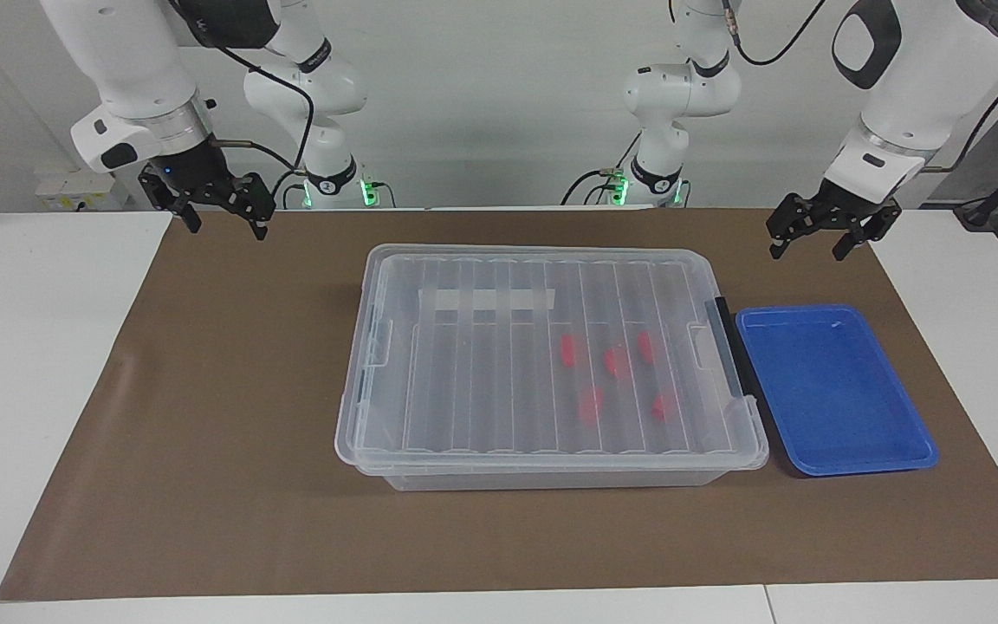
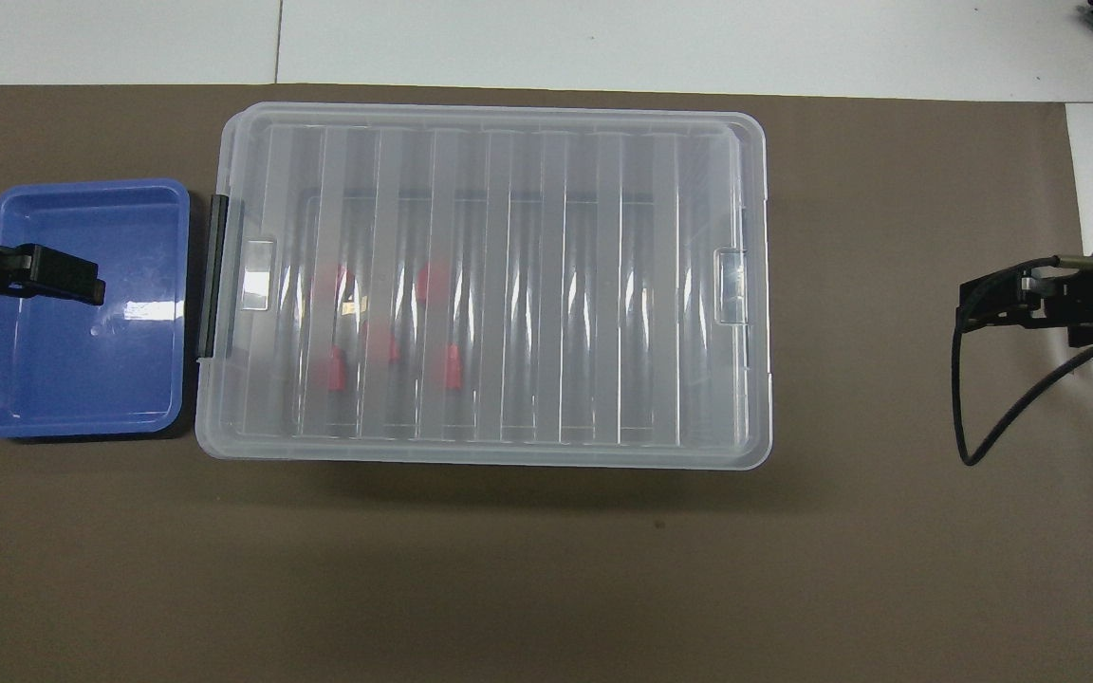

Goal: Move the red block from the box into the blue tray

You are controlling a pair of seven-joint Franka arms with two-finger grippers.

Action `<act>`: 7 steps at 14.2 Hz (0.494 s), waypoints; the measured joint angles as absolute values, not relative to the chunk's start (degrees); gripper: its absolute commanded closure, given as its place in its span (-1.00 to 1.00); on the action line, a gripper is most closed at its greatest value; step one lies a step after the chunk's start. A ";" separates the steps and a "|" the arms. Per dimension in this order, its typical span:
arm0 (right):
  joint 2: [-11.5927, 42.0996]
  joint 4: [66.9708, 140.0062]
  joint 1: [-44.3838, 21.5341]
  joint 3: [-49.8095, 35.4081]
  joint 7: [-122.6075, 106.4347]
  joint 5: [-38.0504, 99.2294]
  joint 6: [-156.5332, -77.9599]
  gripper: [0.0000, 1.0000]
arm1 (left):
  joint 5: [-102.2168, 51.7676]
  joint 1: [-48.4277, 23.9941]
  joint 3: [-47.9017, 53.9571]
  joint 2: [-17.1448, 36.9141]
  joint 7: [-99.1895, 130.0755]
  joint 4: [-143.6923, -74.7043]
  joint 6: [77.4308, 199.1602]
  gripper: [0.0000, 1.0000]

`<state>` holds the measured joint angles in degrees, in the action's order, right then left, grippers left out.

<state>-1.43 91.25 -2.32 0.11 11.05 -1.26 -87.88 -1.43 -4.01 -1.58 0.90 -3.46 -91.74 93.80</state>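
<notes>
The box is a clear bin with its ribbed lid closed, standing mid-table on the brown mat, also seen in the overhead view as the box. Several red blocks lie inside it toward its black-latch end, among them one red block. Beside that latch end sits the blue tray, with nothing in it. My left gripper hangs open and holds nothing, high over the mat close to the tray. My right gripper hangs open, holding nothing, over the mat's other end.
A black latch clamps the lid at the tray end, and a whitish patch shows through the lid. The brown mat covers most of the white table. A black cable loops below the right arm.
</notes>
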 measured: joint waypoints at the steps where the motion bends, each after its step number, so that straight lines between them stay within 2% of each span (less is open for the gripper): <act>1: -1.43 91.25 -2.34 0.10 11.05 -1.26 -87.88 -1.00 | -1.43 -4.01 -1.58 0.90 -3.46 -91.74 93.80 -1.00; 7: -1.42 93.77 -2.79 -0.12 11.05 -1.20 -93.34 -0.98 | -1.43 -4.01 -1.58 0.90 -3.46 -91.74 93.80 -1.00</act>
<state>-1.42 93.77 -2.79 -0.12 11.05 -1.20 -93.34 -1.43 -4.01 -1.58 0.90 -3.46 -91.74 93.80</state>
